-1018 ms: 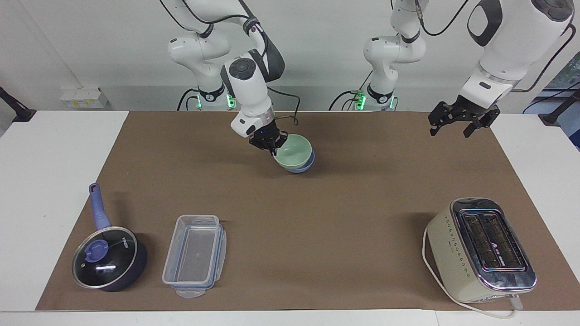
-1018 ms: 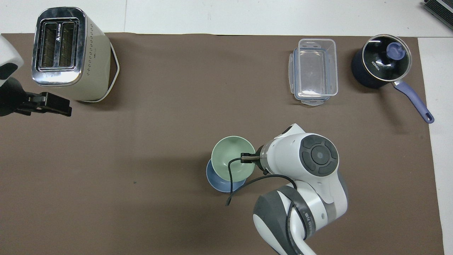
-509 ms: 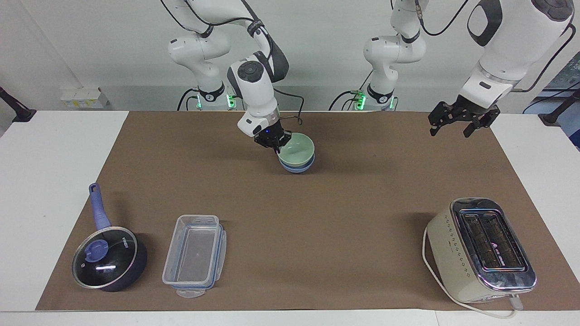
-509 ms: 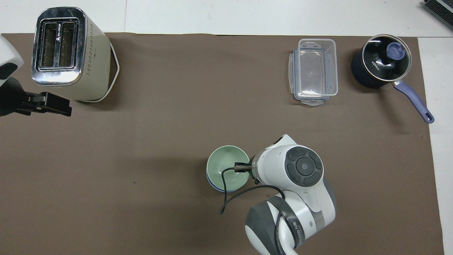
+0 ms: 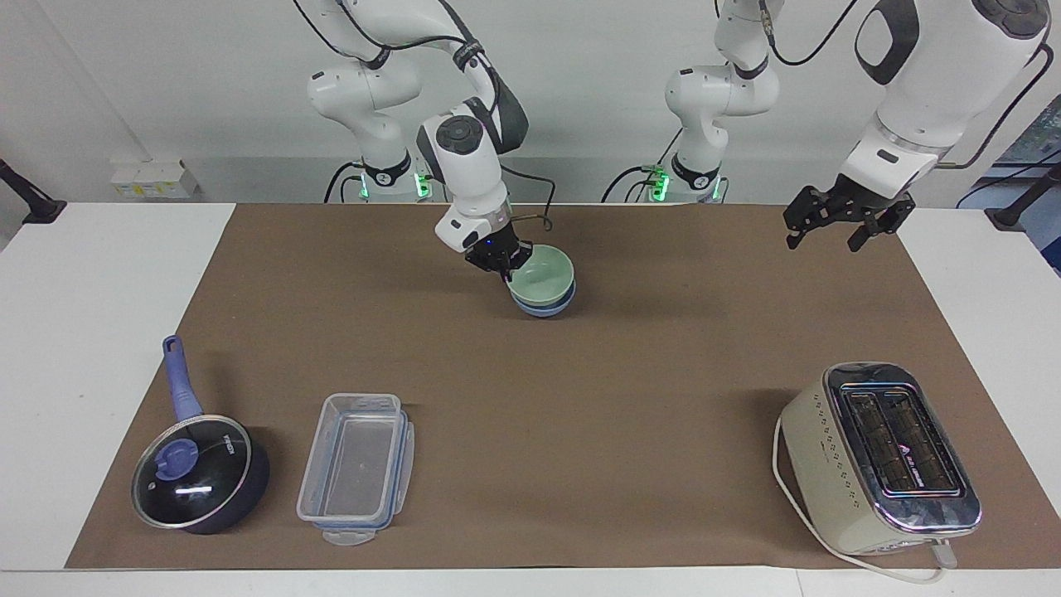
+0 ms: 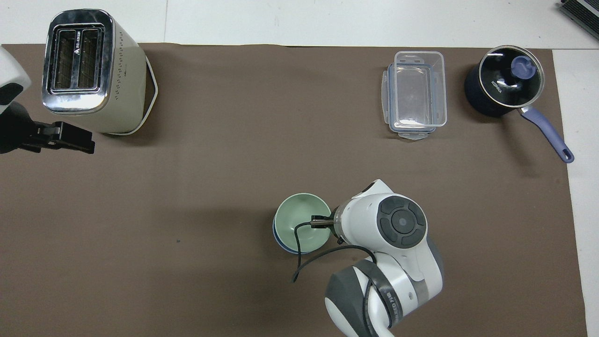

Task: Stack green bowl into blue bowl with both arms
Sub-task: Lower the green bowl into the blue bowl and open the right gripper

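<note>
Facing view: we see the small pale mint-green round bowl [image 5: 543, 274] nested in the small periwinkle-blue round bowl [image 5: 545, 305], which sits on the brown-covered surface [image 5: 580, 398] near the robots. The right pincer [image 5: 501, 259] is clamped on the green bowl's rim, on the side toward the right arm's end. The left pincer [image 5: 833, 222] hangs with fingers spread, empty, over the surface's left-arm end, where that arm waits.
</note>
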Robot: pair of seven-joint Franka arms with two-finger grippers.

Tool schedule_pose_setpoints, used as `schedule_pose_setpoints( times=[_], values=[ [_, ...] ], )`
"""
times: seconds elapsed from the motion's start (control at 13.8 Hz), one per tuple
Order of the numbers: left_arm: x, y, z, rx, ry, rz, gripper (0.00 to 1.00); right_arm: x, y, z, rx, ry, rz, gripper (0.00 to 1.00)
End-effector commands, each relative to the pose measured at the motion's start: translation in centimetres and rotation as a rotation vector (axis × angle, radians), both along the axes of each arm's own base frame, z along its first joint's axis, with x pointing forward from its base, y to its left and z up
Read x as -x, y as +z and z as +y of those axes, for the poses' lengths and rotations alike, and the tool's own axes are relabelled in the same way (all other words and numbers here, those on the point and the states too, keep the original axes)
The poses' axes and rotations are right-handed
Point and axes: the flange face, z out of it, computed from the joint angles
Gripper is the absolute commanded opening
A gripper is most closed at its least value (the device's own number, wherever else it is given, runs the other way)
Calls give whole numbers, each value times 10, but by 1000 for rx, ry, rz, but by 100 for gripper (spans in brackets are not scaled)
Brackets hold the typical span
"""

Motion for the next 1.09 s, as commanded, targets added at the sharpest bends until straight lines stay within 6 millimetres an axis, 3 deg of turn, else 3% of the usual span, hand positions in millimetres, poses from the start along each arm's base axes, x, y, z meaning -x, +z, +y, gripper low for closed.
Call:
schedule_pose_setpoints(
  times=[0.0, 0.44, 0.58, 0.8, 1.02],
  values=[
    [6, 1, 3, 15, 7, -14, 100, 1, -6, 3, -5, -17, -11, 0],
    [6, 1, 3, 15, 7, -15, 100, 4, -14, 8, -4, -21, -5, 1],
    [6, 1, 3, 15, 7, -14, 100, 4, -15, 7, 0, -24, 3, 17],
    [6, 1, 3, 15, 7, -14, 100, 4, -11, 9, -3, -46, 4, 52],
    [6, 1, 3, 15, 7, -14, 100, -7, 15, 1, -9, -68, 3, 100]
  ],
)
